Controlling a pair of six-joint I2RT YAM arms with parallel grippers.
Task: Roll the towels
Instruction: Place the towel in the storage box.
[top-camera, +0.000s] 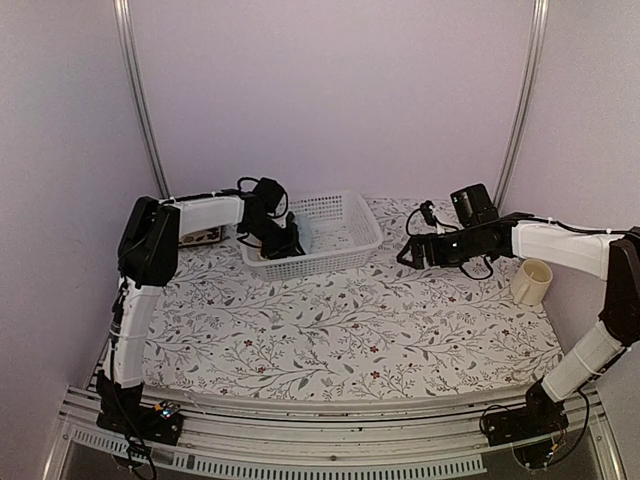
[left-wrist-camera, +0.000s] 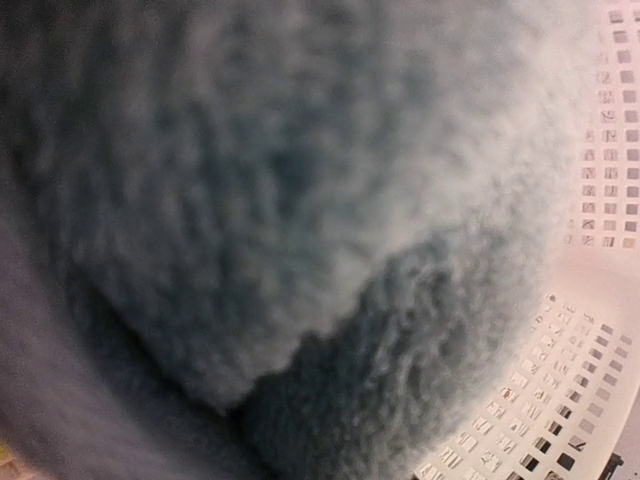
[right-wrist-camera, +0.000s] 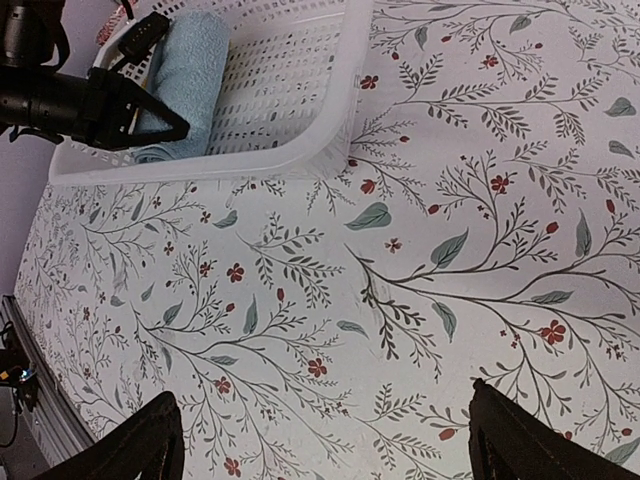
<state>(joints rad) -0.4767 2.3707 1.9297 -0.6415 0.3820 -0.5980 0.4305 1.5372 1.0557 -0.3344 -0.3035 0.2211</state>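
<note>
Task thing: the pale blue towel (right-wrist-camera: 190, 70) is gathered into a long, roll-like bundle inside the white basket (top-camera: 335, 260).
Where in the basket: the towel lies at the left end, along the short end wall, on the side nearest the left arm (top-camera: 205, 212).
Left jaws: they reach down into the basket's left end and pinch the pale blue towel. In the right wrist view one black finger shows across the front of the bundle.
Left wrist view: blurred blue-grey terry fills nearly the whole picture, with the basket's perforated wall at the right edge.
Towel contact: I cannot tell whether the bundle rests on the basket floor or hangs just above it.
Right jaws: they are spread wide and hold nothing. The two dark fingers (right-wrist-camera: 135, 445) sit at the bottom corners of the right wrist view, with only patterned cloth between them.
Right arm (top-camera: 550, 240): it stretches in from the right, and its jaws hover over the bench to the right of the basket, apart from it.
Bench (top-camera: 350, 330): it is covered by a white cloth printed with grey leaves and small red flowers.
Basket position: it stands toward the back of the bench, left of centre.
Cup (top-camera: 531, 281): it is pale cream and stands upright on the bench near the right edge, just in front of the right arm.
</note>
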